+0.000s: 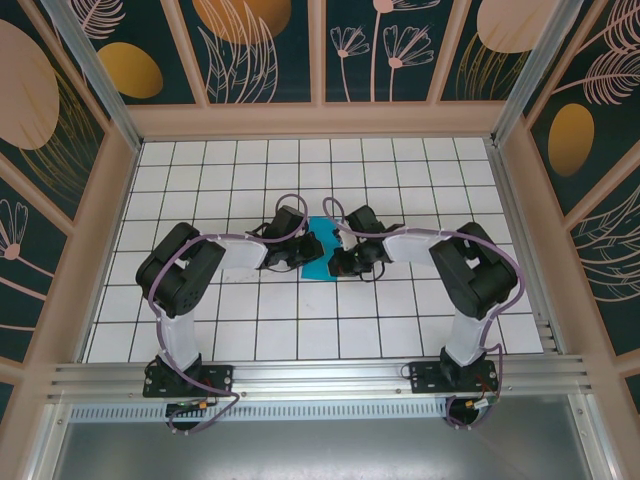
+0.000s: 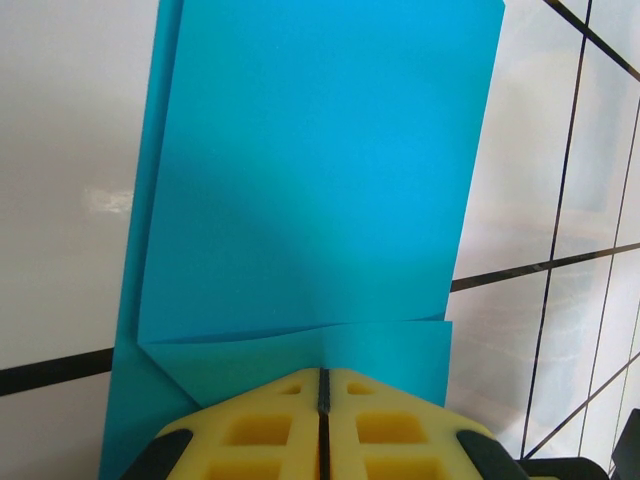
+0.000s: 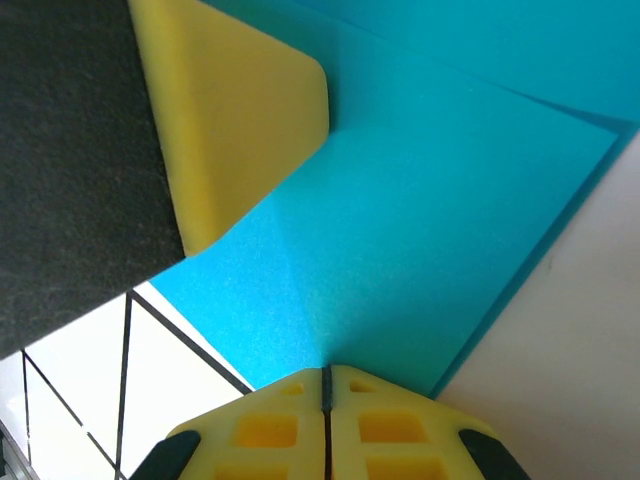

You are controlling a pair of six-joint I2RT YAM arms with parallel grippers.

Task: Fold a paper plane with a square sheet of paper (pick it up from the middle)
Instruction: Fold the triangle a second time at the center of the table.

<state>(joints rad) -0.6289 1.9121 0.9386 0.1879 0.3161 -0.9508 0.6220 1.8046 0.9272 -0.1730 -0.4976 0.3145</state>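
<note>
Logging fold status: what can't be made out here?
Left wrist: left pincer hides the near edge of the paper; frame cuts its far edge.
Right wrist: right pincer and yellow pad hide parts; top cut off.
Top view: arms cover most of it; creases too small.

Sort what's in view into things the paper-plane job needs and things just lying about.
Job: teal sheet of paper, partly folded; left gripper, shut, tips at the paper; right gripper, shut, tips at the paper.
Not part of it: tiled table; patterned walls.

Robot lab cell: white gridded tabletop beneath left gripper and right gripper, botanical wall panels beyond them, aluminium mounting rail behind.
</note>
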